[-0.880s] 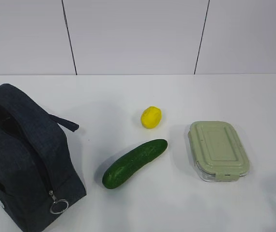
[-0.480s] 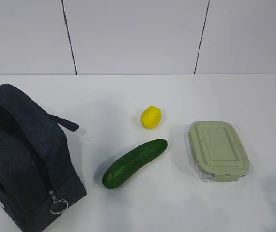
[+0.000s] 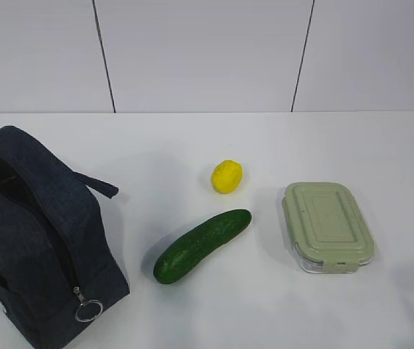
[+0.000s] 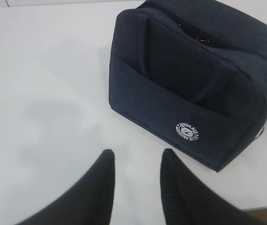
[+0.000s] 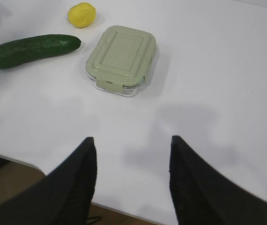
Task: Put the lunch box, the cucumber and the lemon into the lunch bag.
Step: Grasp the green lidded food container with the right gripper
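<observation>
- Nearest the exterior camera, at about 8 o'clock on the table, the lunch bag is seen standing, its zipper ring hanging at the near end. Whether the mouth is unzipped wide enough cannot be told; if it is not, anything lowered onto it could be stopped by the fabric or could tip the soft bag over.
- Behind the bag's logo side, the left gripper is held above bare table with its jaws parted and nothing between them. A descent on this line would likely meet the bag's flat side wall and push it toward the cucumber.
- Toward 6 o'clock of the table's middle, the cucumber is laid at a slant, apart from the bag. Being round and glossy, it could be rolled or squeezed out by an off-centre pinch.
- At about 3 o'clock, the lunch box is laid flat with its lid clipped on. The right gripper is held near of it, jaws spread wide and empty. The box looks broad for those jaws; a grip across a corner could slip.
- Farthest back, near 12 o'clock, the lemon is set, well apart from the box. It could be knocked rolling by a passing finger.
</observation>
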Motion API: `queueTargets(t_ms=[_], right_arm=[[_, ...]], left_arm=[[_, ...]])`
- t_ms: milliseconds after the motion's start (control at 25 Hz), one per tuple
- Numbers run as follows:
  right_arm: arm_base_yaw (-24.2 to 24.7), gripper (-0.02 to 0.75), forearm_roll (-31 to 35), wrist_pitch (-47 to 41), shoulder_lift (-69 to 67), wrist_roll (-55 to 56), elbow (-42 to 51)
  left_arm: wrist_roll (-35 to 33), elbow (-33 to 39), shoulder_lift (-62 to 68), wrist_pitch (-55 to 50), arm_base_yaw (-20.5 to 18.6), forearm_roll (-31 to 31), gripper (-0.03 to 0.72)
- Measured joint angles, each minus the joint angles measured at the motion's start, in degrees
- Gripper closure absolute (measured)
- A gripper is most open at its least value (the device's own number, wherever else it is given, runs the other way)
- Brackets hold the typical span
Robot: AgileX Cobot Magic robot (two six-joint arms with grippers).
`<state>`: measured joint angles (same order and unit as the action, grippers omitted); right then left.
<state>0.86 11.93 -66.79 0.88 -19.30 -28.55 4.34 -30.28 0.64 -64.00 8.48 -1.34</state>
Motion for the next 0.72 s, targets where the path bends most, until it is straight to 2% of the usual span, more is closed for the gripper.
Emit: queueTargets(t_ms=[720], right_arm=[[0.0, 0.349, 0.9, 0.0, 0.0, 0.0, 0.0]], left_arm=[[0.0, 0.0, 0.0, 0.0, 0.0, 0.0, 0.446]])
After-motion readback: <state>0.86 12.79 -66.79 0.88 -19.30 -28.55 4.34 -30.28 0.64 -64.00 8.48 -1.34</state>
